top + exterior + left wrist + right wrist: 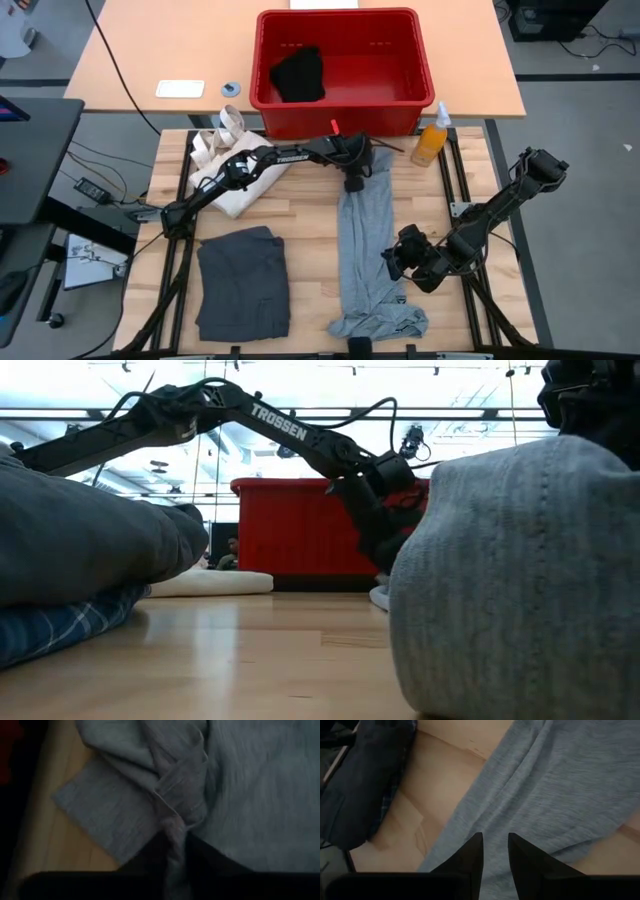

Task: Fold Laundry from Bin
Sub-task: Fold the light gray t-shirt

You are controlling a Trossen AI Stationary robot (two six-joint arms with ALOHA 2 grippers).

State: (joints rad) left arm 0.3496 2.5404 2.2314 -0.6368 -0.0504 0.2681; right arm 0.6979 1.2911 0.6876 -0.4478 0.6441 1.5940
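A long light grey garment (368, 250) lies spread from the red bin (345, 112) toward the table's near edge. My left gripper (355, 184) is shut on the garment's far end, and my right gripper (396, 262) is part open above its right side. A black piece (298, 75) lies inside the bin. At the near left, a folded dark charcoal piece (243, 285) rests on a blue plaid piece (50, 628). My left gripper pinches a raised fold of the light grey garment (172, 827) between its two fingers, at the garment's far end. The fingers slant down from the far left. The rest of the cloth lies on the table around them. My right gripper has the light grey garment's right edge (495, 825) below its two fingers, coming from the table's right and slanting down. In the low view the cloth (500, 560) rises in a hump up to the gripper, while the rest lies on the table.
A cream tote bag (232, 172) lies at the far left, under the left arm. An orange spray bottle (432, 140) stands right of the bin. Bare wood shows between the two garment piles (310, 270).
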